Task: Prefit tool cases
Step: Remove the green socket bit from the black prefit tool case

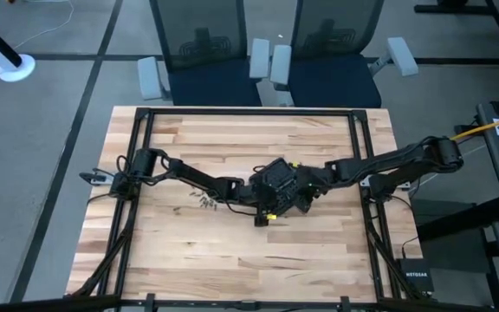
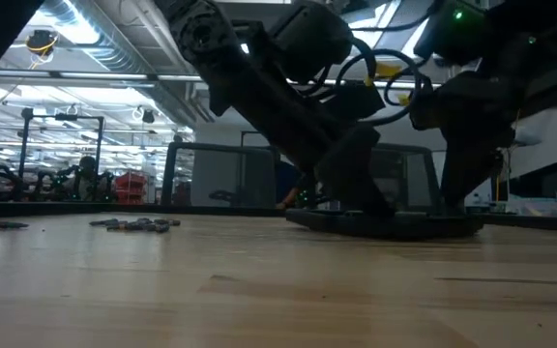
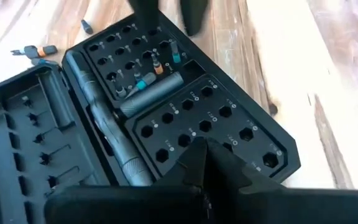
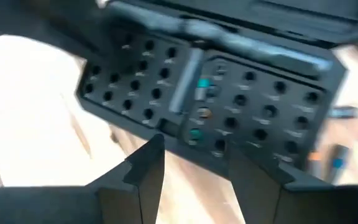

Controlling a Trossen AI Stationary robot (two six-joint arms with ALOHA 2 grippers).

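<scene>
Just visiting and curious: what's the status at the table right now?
Left gripper shut, over the open case. Right gripper open at the case's edge, holding nothing. Few bits slotted; loose bits beside it.

1. A black plastic tool case (image 3: 185, 118) is lying open and flat on the wooden table, near the middle of it
2. Its two halves are resting side by side, joined along a hinge, both facing up
3. One half is showing a grid of small hexagonal bit slots in two blocks, with a grey metal rod lying between them
4. A few slots are holding bits with teal and orange bands; most are sitting bare
5. A long dark handle is lying in the channel by the hinge
6. The other half is showing moulded recesses
7. From table height the case (image 2: 385, 224) is looking like a low dark slab
</scene>
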